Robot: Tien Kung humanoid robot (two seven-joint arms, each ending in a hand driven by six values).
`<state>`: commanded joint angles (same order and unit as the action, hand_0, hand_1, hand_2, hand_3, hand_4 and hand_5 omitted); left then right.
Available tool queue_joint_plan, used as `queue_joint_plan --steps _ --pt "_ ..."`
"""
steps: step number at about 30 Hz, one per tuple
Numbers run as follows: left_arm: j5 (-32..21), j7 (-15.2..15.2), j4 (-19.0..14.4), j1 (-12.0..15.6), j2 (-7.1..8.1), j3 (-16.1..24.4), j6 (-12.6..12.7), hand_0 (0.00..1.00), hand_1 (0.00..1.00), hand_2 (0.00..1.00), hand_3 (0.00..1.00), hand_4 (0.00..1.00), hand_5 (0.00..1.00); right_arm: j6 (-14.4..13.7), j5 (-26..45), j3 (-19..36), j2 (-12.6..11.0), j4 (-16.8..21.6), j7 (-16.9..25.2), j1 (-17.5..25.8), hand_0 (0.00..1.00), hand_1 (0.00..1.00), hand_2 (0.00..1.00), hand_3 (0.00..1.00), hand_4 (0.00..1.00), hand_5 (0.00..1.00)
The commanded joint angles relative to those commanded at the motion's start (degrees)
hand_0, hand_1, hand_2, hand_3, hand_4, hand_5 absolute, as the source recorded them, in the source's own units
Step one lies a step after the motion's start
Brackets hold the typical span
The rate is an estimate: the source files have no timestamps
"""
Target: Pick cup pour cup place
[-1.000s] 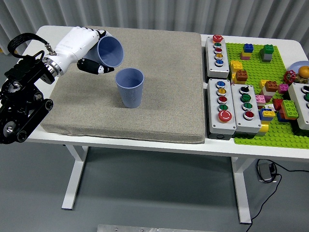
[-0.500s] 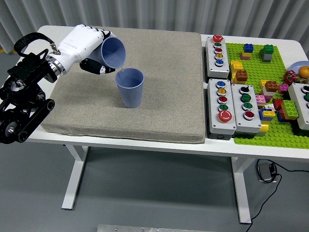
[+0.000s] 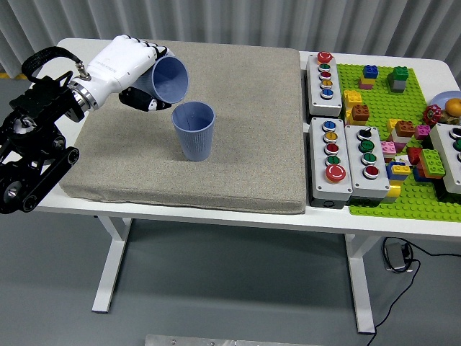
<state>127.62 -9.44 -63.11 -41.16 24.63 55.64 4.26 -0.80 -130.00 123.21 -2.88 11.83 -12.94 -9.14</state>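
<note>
Gripping a blue cup, left hand tips it mouth-down toward a second blue ribbed cup standing upright on the grey mat. Rims nearly touching, hard to tell. Button boxes on tabletop right of mat.

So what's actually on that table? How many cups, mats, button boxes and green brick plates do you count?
Cups: 2, a tilted cup held in the left hand and an upright cup
Grey mats: 1
Button boxes: 4
Green brick plates: 1
Total: 8
</note>
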Motion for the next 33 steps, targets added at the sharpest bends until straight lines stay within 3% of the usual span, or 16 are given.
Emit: queue_joint_plan --steps 16,33 --pt "2.3 0.8 -0.9 -0.7 0.52 -1.8 1.4 0.469 0.464 0.498 0.524 0.753 0.137 0.0 0.0 -0.1 0.0 0.0 -0.1 0.2 0.693 0.661 0.602 0.593 0.002 0.267" --pt "2.4 1.6 -1.7 -3.0 3.03 -6.8 2.8 0.470 0.467 0.498 0.526 0.752 0.132 -0.1 0.0 -0.5 0.1 0.0 -0.1 0.0 0.693 0.661 0.602 0.593 0.002 0.265"
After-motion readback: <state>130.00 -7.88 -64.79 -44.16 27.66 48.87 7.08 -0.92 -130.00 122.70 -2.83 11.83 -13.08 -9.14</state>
